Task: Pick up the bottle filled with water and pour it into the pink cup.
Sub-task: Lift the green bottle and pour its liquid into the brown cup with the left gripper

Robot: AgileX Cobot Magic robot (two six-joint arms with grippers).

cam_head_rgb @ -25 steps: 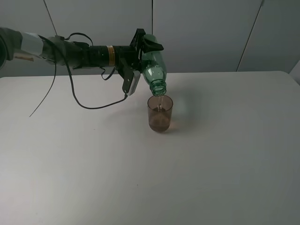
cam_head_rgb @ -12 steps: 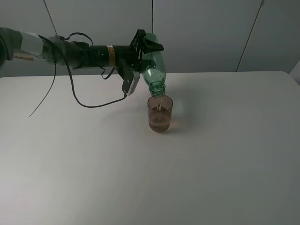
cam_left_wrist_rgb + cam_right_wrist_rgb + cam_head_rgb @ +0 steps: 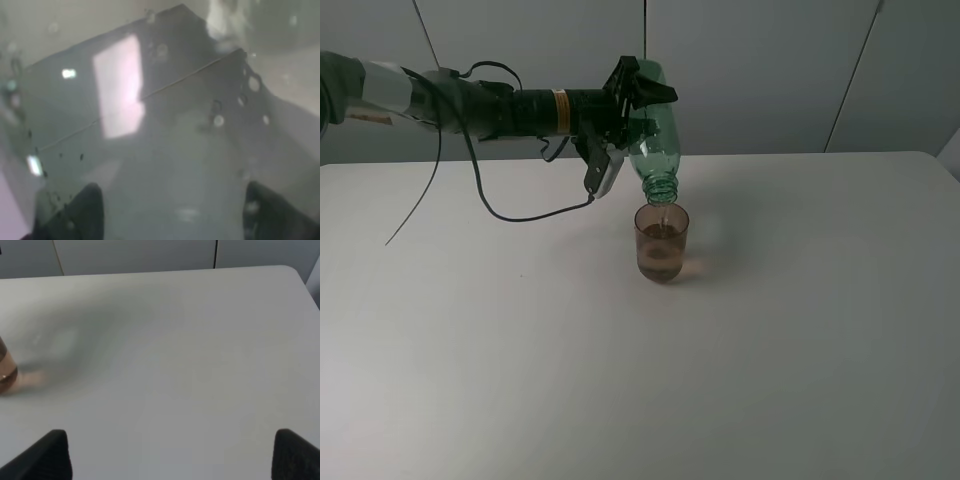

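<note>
My left gripper [image 3: 630,115] is shut on the green bottle [image 3: 656,140] and holds it tipped steeply, neck down, just above the pink cup [image 3: 661,245]. A thin stream of water runs from the bottle's mouth into the cup, which stands upright on the table and holds some water. In the left wrist view the bottle's wet wall [image 3: 160,125] fills the picture between the two fingertips [image 3: 75,210]. My right gripper [image 3: 170,455] is open and empty over the table; the cup [image 3: 6,371] shows at the edge of its view.
The white table [image 3: 800,330] holds nothing but the cup. A black cable [image 3: 510,215] hangs from the left arm down to the table's back left. A grey wall stands behind the table.
The left gripper has rolled and risen slightly, so the bottle now points more steeply down over the cup. The water in the cup is a little higher.
</note>
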